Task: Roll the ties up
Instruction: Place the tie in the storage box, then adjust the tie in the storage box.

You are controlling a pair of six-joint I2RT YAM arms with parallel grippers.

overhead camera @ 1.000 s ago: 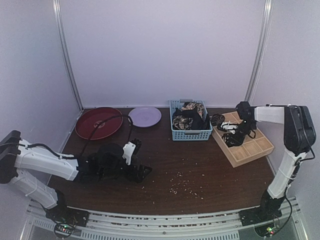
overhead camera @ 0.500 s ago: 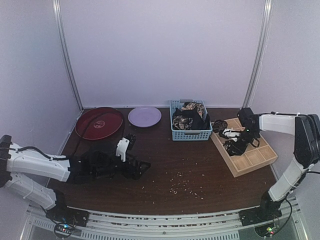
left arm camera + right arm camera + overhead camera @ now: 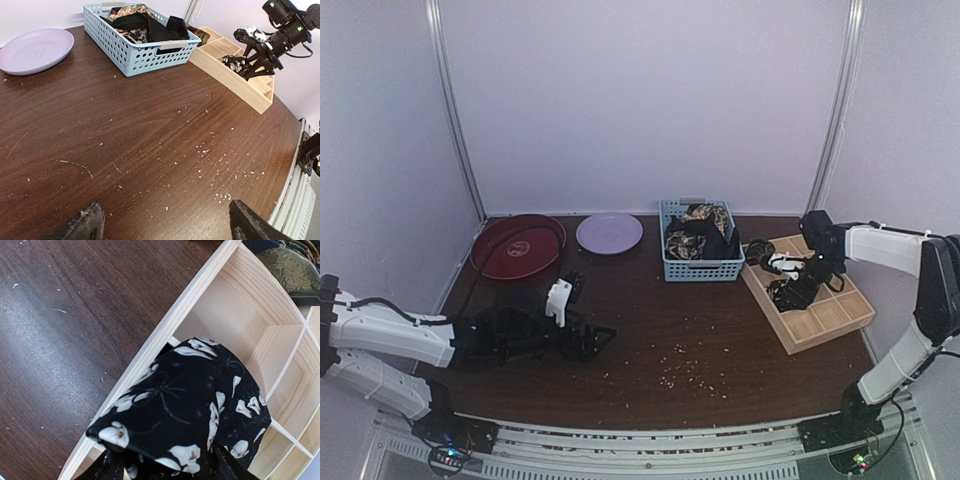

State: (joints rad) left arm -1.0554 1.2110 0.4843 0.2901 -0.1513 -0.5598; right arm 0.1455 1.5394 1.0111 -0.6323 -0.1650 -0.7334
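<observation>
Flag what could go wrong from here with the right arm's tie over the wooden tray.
1. The floral tie in the right gripper hangs across the tray's outer wall. Released here, part may fall onto the table instead of into a compartment.
2. The bundle looks loose, with a flap drooping at its lower edge, so it could unroll or snag on a divider as it goes down.

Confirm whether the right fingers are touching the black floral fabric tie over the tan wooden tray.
Touching. The right wrist view shows the black floral fabric tie bunched between the right fingers, pressed against both.
</observation>
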